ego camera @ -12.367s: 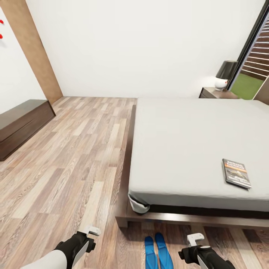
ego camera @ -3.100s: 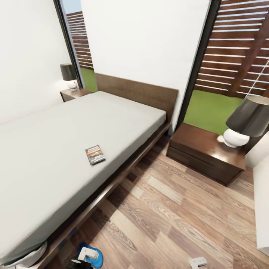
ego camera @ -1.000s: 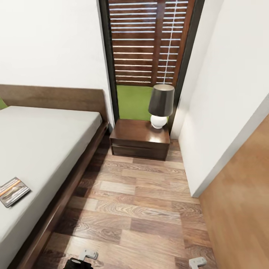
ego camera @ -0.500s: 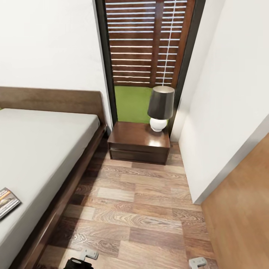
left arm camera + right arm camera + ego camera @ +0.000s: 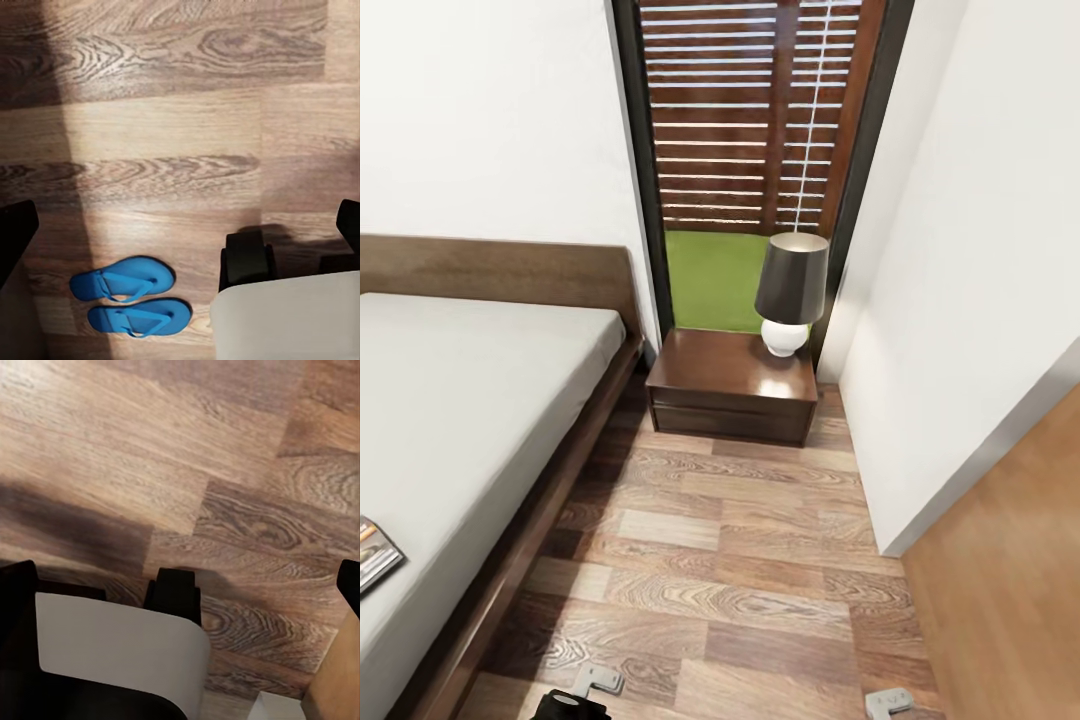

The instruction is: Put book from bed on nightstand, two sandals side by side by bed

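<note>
Book (image 5: 374,553) lies at the bed's (image 5: 470,400) near edge, cut by the head view's left border; we risk losing sight of it and misjudging the reach. Sandals (image 5: 131,296): two, side by side on the floor (image 5: 740,560). One nightstand (image 5: 732,388), one lamp (image 5: 791,290) at its back right corner, most of its top free. Left gripper (image 5: 592,682) and right gripper (image 5: 890,702): both open and empty.

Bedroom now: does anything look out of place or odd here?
Only the book, lying askew on the bed near its edge, not on the nightstand. The sandals lie neatly side by side on the floor.
</note>
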Motion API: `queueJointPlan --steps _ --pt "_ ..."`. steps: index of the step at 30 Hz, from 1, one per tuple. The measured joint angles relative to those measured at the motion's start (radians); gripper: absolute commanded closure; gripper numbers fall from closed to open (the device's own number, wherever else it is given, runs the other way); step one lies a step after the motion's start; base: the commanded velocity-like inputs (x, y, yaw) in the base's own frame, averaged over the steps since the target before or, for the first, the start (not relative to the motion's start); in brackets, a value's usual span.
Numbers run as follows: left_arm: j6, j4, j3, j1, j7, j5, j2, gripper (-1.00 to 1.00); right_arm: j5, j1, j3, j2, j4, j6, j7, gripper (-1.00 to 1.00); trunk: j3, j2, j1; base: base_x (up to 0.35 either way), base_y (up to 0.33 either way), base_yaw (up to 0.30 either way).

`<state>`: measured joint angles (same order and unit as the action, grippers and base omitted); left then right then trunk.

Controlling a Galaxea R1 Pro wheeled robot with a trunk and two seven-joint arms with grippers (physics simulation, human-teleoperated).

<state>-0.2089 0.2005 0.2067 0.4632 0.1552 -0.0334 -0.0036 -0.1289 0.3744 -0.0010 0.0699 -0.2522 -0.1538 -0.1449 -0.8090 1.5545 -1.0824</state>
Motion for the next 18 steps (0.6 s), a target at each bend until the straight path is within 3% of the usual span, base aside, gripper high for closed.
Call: queueJointPlan --steps 18 --pt "0.001 0.000 0.000 0.000 0.001 0.000 -0.001 -1.00 0.004 0.000 0.000 -0.002 0.001 0.022 0.001 -1.00 0.012 0.000 0.000 0.012 0.000 0.000"
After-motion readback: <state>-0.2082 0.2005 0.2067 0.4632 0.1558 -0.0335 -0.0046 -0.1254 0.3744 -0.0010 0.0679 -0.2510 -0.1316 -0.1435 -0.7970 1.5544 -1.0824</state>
